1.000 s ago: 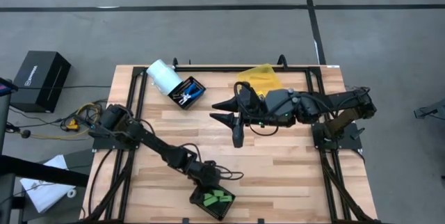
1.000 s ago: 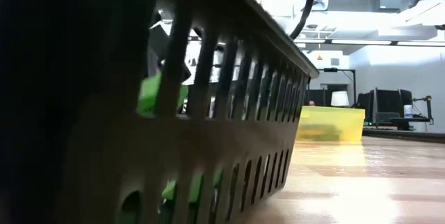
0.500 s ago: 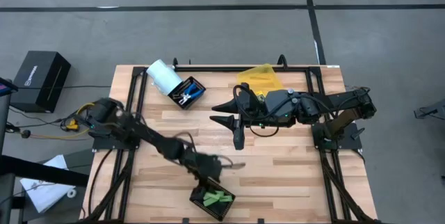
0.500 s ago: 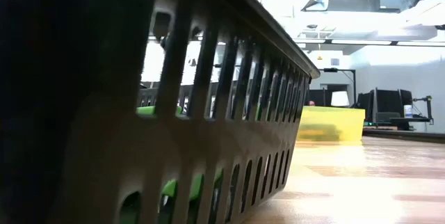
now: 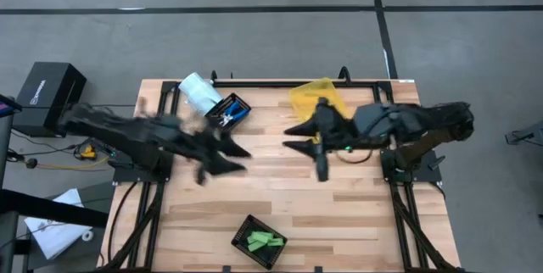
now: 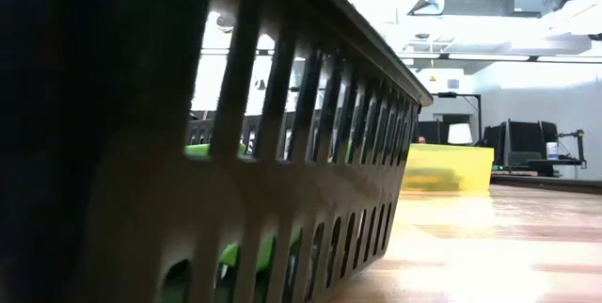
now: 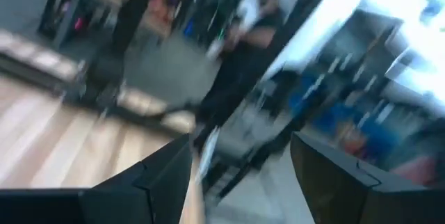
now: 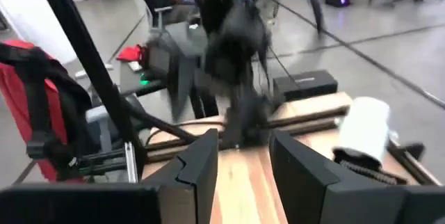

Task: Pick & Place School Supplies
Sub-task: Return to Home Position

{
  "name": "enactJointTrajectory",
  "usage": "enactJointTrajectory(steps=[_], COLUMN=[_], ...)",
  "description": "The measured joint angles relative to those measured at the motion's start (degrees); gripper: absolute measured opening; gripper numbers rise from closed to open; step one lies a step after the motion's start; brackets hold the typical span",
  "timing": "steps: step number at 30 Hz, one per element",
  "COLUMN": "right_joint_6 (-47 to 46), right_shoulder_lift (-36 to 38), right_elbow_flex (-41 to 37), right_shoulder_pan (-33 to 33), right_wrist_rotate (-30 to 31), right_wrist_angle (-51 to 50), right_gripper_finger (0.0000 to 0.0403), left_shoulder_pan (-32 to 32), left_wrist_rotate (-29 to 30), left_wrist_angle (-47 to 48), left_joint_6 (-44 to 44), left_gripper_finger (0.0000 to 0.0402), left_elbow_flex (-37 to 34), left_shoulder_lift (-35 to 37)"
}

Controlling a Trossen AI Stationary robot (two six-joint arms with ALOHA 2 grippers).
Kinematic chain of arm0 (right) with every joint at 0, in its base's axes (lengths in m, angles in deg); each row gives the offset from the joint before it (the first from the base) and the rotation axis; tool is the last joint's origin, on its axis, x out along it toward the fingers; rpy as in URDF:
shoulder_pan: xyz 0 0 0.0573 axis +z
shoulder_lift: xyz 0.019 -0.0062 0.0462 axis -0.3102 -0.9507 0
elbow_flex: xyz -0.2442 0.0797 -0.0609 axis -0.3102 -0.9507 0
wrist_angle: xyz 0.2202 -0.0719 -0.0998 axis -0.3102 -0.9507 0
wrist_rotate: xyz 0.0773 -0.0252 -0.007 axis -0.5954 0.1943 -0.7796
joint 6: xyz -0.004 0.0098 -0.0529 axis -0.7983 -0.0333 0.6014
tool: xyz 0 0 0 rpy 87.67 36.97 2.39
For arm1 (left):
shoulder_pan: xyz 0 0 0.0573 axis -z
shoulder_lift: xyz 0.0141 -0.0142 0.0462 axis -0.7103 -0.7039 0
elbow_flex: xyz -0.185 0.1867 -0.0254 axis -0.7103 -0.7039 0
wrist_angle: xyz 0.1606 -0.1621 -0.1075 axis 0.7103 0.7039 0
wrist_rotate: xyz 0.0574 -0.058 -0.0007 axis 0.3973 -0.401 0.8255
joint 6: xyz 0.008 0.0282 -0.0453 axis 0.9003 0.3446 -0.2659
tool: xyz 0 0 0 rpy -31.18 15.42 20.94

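Left tool (image 5: 236, 158): spread wide, holding nothing, above wooden tabletop (image 5: 339, 205). Right tool (image 5: 288, 137): partly open, holding nothing, near yellow translucent bin (image 5: 316, 97).

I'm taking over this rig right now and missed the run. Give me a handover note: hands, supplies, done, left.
Left hand open, empty, over the table's left half. Right hand partly open, empty, over the right half near the yellow bin.
Green erasers lie in the near black bin; blue-handled scissors in the far black tray.
Yellow packs: not visible; bin contents unclear.
Left, probably: parking both arms.
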Motion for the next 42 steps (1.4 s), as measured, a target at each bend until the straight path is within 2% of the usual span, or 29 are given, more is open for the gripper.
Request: enactJointTrajectory(steps=[3,6,10,14,17,19,23,25,27,30,34,37,39,42], right_joint_6=[-0.80,1.79,2.90,2.92,3.09,3.09,3.18,4.56,7.67,12.27,12.71,12.56,11.88,11.67], right_shoulder_lift=[3.28,6.61,11.07,15.71,18.84,20.91,25.87,29.81,34.75,43.13,51.53,52.82,51.51,50.33], right_elbow_flex=[0.00,0.09,0.09,0.06,-1.07,-2.94,-10.48,-16.66,-24.76,-41.84,-68.18,-84.70,-91.59,-96.32], right_shoulder_pan=[1.53,3.67,6.18,9.92,13.55,15.60,18.68,20.23,21.67,21.72,18.74,15.64,14.10,12.84], right_wrist_rotate=[2.62,5.11,8.95,16.81,21.01,23.24,25.94,25.73,24.31,19.44,13.45,12.18,12.15,12.42], right_wrist_angle=[-2.08,-2.00,-9.26,-15.21,-16.44,-16.67,-13.58,-7.48,2.90,22.69,52.75,76.66,89.54,96.74], right_gripper_finger=[0.0122,0.0122,0.0122,0.0122,0.0122,0.0122,0.0122,0.0122,0.0122,0.0122,0.0122,0.0122,0.0122,0.0122], left_shoulder_pan=[-0.15,0.77,2.60,3.69,3.77,3.77,3.77,3.77,3.77,3.77,3.76,3.77,3.77,3.77], left_wrist_rotate=[1.68,1.53,-5.07,-6.79,-4.52,-0.82,2.91,2.90,4.51,7.24,8.47,11.96,13.60,15.78], left_wrist_angle=[-0.11,-0.17,0.55,1.86,10.57,17.25,24.88,27.00,30.65,35.62,38.42,44.02,43.33,43.66], left_joint_6=[-3.87,-3.58,0.29,12.05,16.66,18.10,22.44,25.56,26.44,26.32,26.50,26.53,26.19,23.19], left_gripper_finger=[0.0237,0.0237,0.0237,0.0237,0.0237,0.0237,0.0237,0.0237,0.0237,0.0237,0.0237,0.0237,0.0237,0.0237], left_elbow_flex=[0.00,0.02,0.02,0.02,0.02,0.11,-0.05,0.11,0.07,-0.23,-2.45,-3.14,-4.75,-7.26], left_shoulder_lift=[7.97,14.85,22.27,29.58,36.44,40.87,49.33,53.33,56.71,60.44,63.24,63.22,63.17,63.18])
